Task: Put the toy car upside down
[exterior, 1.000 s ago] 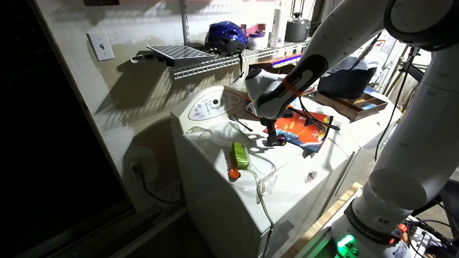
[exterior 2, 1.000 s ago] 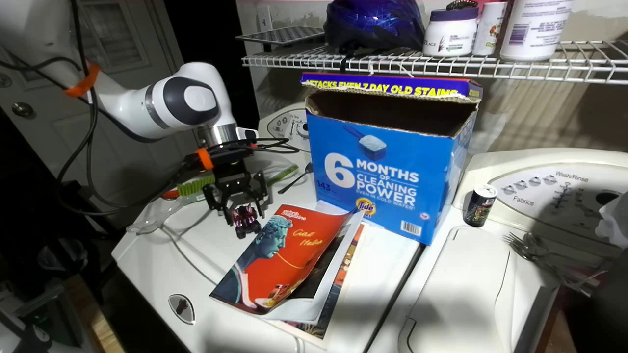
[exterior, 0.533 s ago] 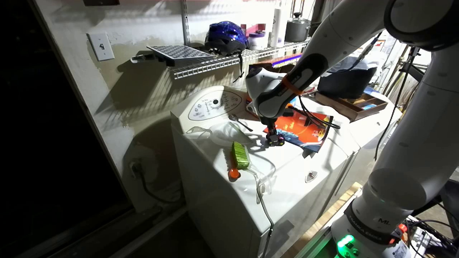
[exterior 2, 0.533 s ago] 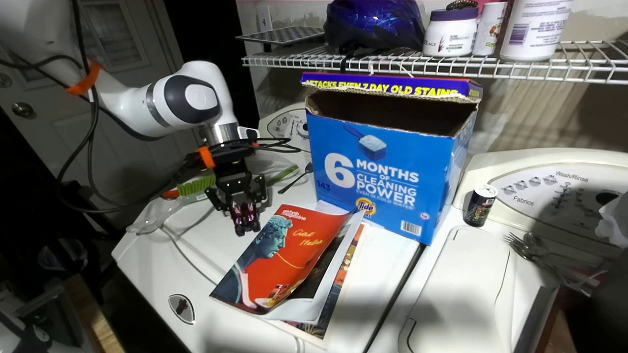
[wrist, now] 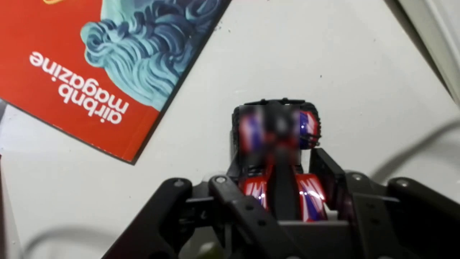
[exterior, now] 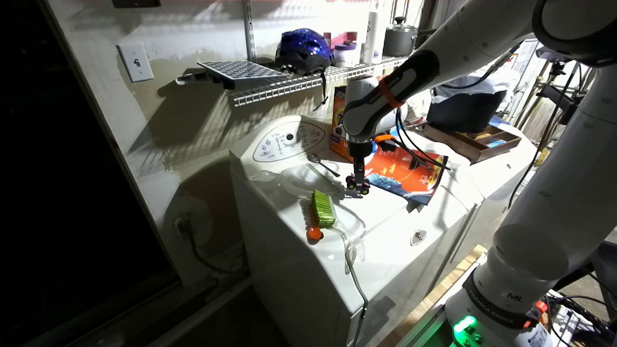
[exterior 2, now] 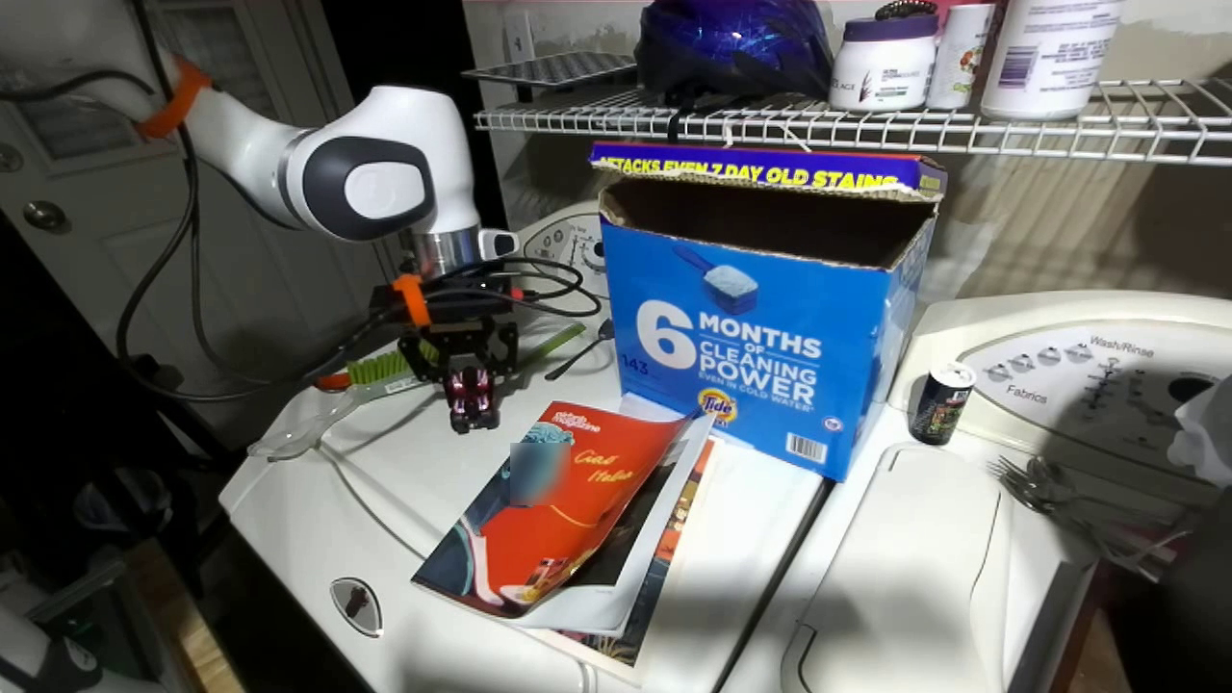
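Observation:
The toy car (wrist: 282,187) is a small quad bike with red, white and blue fenders, a black seat and black wheels. My gripper (wrist: 278,165) is shut on its sides, with one finger along each flank. From above, the wrist view shows seat and fenders, so the car is upright; part of its front is blurred. In both exterior views the car (exterior 2: 472,397) is below the gripper (exterior: 359,185), down at the white machine top (exterior 2: 375,500). Its underside is hidden.
A red magazine (exterior 2: 568,500) lies beside the gripper, with a tall blue detergent box (exterior 2: 731,337) behind it. A green brush (exterior: 323,209), an orange round piece (exterior: 314,233) and a dark spoon (exterior: 324,164) lie nearby. A wire shelf (exterior 2: 770,125) runs above.
The fingers have closed in on the toy car, which straightened between them. Then the arm shifted slightly away from the magazine.

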`<act>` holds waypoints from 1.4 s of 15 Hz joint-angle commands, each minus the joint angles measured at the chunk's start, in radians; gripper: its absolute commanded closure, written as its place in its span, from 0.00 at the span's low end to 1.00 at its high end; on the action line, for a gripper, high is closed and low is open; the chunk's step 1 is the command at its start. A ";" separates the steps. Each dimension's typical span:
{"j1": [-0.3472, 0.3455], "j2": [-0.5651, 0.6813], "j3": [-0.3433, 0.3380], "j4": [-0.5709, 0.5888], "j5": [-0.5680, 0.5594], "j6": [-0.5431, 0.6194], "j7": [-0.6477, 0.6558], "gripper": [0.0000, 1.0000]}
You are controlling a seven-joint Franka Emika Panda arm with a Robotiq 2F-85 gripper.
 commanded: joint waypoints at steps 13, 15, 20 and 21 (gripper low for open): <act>0.013 -0.052 -0.018 -0.163 0.676 0.304 -0.568 0.77; 0.024 -0.046 -0.011 -0.179 0.771 0.359 -0.625 0.77; 0.049 -0.041 0.013 -0.201 1.053 0.444 -0.816 0.77; 0.054 -0.041 0.018 -0.203 1.116 0.457 -0.858 0.77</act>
